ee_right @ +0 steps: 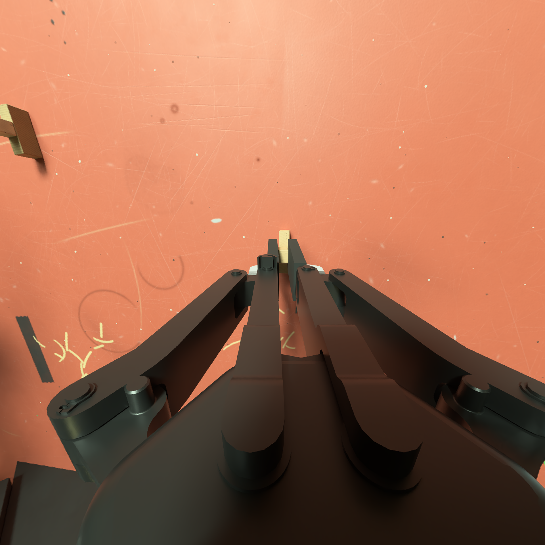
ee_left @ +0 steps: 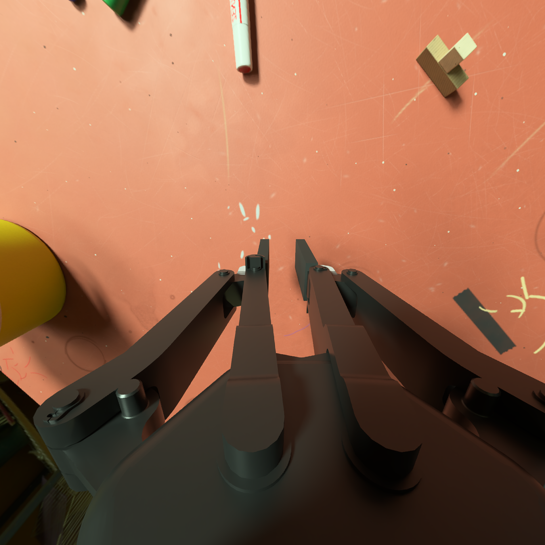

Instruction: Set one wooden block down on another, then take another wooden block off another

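Left wrist view first: the left gripper (ee_left: 282,246) hangs over a bare patch of the scratched salmon tabletop (ee_left: 354,165), jaws spread a little with nothing between them. Far right there's a stack of wooden blocks (ee_left: 445,63) – a pale block (ee_left: 460,50) lying crosswise on top of a darker, longer block (ee_left: 436,70). A white marker (ee_left: 242,41) with a red tip lies far off, near the middle, and something green (ee_left: 116,6) pokes in at the far left corner. A yellow cylinder (ee_left: 26,280) sits at the left edge, and a strip of dark tape (ee_left: 483,321) lies on the right beside some yellow scribbles.

Right wrist view: the right gripper (ee_right: 283,246) has its jaws pinching a small pale wooden block (ee_right: 284,239) – its end sticks out past the fingertips. I can't tell if it's touching the tabletop (ee_right: 383,132). The block stack (ee_right: 20,132) shows at the far left edge, partly cut off, well apart from the held block. The tape strip (ee_right: 34,349) is near left.
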`<state>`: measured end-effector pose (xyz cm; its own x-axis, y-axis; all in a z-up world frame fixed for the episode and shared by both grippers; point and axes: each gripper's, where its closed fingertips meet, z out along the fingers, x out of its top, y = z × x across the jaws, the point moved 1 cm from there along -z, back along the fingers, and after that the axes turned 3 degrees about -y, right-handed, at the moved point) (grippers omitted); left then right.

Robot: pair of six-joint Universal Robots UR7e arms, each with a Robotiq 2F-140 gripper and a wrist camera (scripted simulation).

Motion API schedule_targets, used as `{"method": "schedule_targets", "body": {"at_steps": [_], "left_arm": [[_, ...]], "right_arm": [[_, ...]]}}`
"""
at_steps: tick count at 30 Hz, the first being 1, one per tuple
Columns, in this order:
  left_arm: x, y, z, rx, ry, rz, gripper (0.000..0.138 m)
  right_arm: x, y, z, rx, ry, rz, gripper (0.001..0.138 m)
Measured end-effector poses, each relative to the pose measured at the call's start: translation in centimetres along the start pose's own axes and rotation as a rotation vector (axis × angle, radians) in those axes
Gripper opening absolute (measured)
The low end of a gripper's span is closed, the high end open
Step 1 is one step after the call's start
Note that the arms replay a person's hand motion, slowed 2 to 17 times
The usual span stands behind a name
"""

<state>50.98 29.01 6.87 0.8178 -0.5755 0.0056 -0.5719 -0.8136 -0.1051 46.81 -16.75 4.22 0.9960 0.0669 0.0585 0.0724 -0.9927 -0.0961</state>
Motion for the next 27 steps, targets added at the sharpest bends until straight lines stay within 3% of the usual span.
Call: {"method": "schedule_targets", "body": {"at_steps": [13,20,27], "left_arm": [[-1.2,1.9,0.9,-0.022,-0.107,0.046,0.037],[-1.3,2.4,0.7,-0.023,-0.1,0.092,0.035],[-1.0,2.9,-0.2,-0.065,-0.057,0.104,0.034]], "right_arm": [[-0.1,0.1,-0.3,0.011,0.014,-0.009,0.017],[-0.1,0.8,-1.3,-0.02,0.051,0.014,0.031],[0.3,1.0,-3.2,-0.038,0.15,0.05,0.04]]}}
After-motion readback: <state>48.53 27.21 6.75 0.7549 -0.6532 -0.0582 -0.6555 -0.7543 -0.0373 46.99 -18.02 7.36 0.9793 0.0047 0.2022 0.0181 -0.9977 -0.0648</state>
